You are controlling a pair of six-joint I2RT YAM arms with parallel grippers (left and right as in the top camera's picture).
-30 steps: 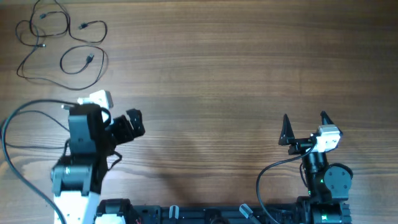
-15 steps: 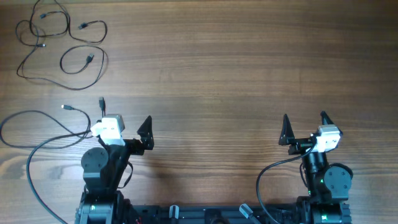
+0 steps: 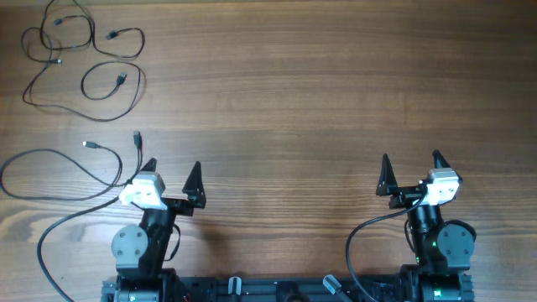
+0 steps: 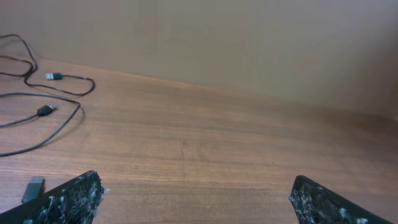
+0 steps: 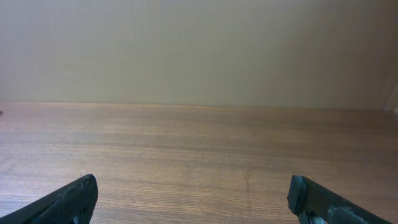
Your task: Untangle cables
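Two arms are sitting parked at the bottom edge, and neither is holding a cable.
Across the wooden table (image 3: 319, 101) only your left arm is showing any change: a second ago it was twisted toward the left edge, and now it is sitting upright, mirroring the right one. The left gripper (image 3: 173, 166) and the right gripper (image 3: 411, 157) are both standing spread wide, with only bare wood showing between the fingers in each wrist view. The cables (image 3: 94, 49) are lying in the upper left of the overhead frame, their loops crossing one another. One looser strand (image 3: 50, 152) is trailing at middle left, its silver-tipped plug (image 3: 89, 145) lying just up and left of your left gripper. I am reading this as a pull-back between moves, since those upper-left crossings are looking unsorted.
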